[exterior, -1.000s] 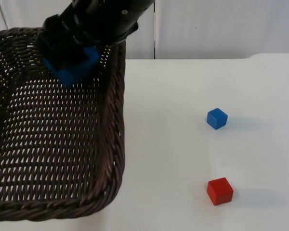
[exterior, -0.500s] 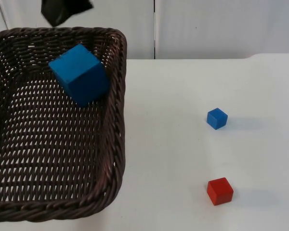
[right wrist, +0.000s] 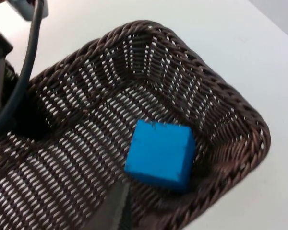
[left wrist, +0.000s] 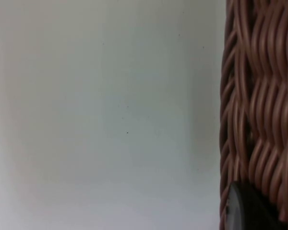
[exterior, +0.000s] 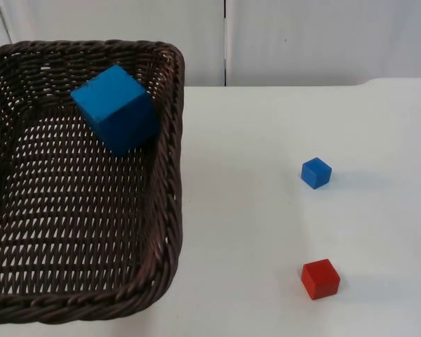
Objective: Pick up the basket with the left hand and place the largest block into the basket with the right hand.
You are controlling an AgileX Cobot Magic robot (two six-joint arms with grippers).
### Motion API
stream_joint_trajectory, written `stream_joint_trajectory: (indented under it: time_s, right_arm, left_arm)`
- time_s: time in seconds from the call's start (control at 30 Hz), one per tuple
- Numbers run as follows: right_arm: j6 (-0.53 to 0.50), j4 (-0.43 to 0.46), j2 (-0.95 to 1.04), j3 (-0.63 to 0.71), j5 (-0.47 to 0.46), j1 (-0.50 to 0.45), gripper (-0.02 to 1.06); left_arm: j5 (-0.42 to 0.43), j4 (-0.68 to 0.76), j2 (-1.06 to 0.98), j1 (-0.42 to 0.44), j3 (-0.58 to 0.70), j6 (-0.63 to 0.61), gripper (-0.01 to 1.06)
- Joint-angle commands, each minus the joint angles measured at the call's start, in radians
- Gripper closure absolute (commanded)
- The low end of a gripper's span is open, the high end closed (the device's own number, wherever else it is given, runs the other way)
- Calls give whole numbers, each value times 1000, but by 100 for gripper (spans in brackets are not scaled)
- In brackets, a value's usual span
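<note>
**Me:** Wicker first, since it's the biggest thing out there: the dark brown woven basket takes up the near left of my top view, with the white table running out to its right and the grey partition wall behind.

**Partner:** And the block?

**Me:** Inside. The large blue block lies in the basket's far right corner, tilted, leaning against the inner wall. From the right wrist camera I'm looking down on the same block, tucked into a corner of the basket.

**Partner:** Left arm?

**Me:** On the left wrist camera I see the basket's woven wall up close, and one black fingertip of the left gripper lies against the weave. I can't tell from this whether the fingers are pressed onto the rim or spread (I won't call it).

**Partner:** Right gripper?

**Me:** It sits above the basket, looking down into it. A dark finger shows at the frame edge, clear of the block; whether the pair is apart or together, I can't tell.

**Partner:** Anything else on the table?

**Me:** Two small cubes well apart from the basket, out to its right: a red cube nearer my edge and a small blue cube farther back, with bare table between them.
</note>
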Motion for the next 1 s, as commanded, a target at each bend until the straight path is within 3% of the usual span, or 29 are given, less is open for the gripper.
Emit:
stream_joint_trajectory:
  time_s: [0.0,0.17,0.33,0.97]
  right_arm:
    - [8,-4,-50,52,-39,-1,-1]
    - [22,-4,-174,223,-121,-1,-1]
    - [46,-4,-278,337,-133,-1,-1]
    - [49,-6,-588,534,-133,-1,-1]
  left_arm:
    - [3,-44,-10,2,-3,1,105]
    - [3,-44,-10,2,-3,1,105]
    - [3,-44,-10,2,-3,1,105]
    - [2,-112,-10,2,-3,1,105]
